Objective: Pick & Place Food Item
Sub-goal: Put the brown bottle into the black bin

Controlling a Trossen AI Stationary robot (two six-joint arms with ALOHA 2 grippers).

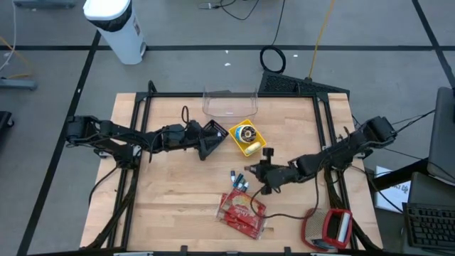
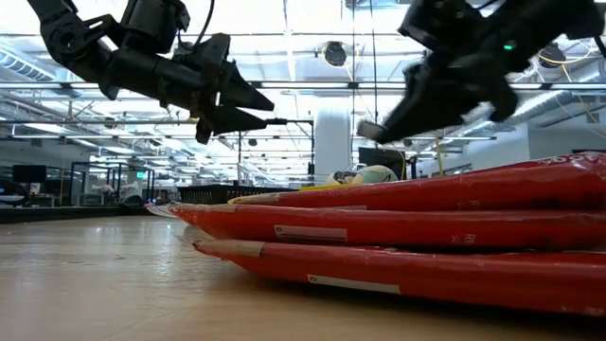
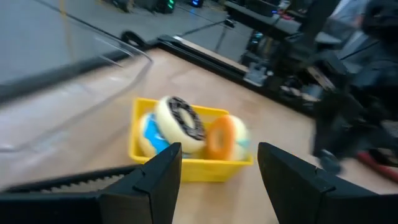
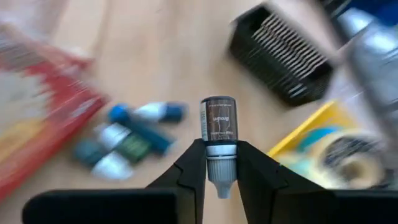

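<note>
My right claw (image 4: 219, 163) is clamped on a small brown bottle (image 4: 217, 127), lifted off the bench (image 1: 178, 192) just right of the loose bottles (image 1: 239, 180). Red packets (image 1: 242, 210) lie near of those. My left claw (image 3: 217, 177) is open and empty, hovering just left of the yellow tray (image 1: 247, 138). The clear tub (image 1: 229, 103) sits at the far edge.

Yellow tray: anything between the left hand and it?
The black basket. The left hand has open fingers, and the left wrist view looks past them and the basket to the yellow tray on bare wood. From above, the hand sits just beside the tray. The clear container lies off to the side, not between.
</note>
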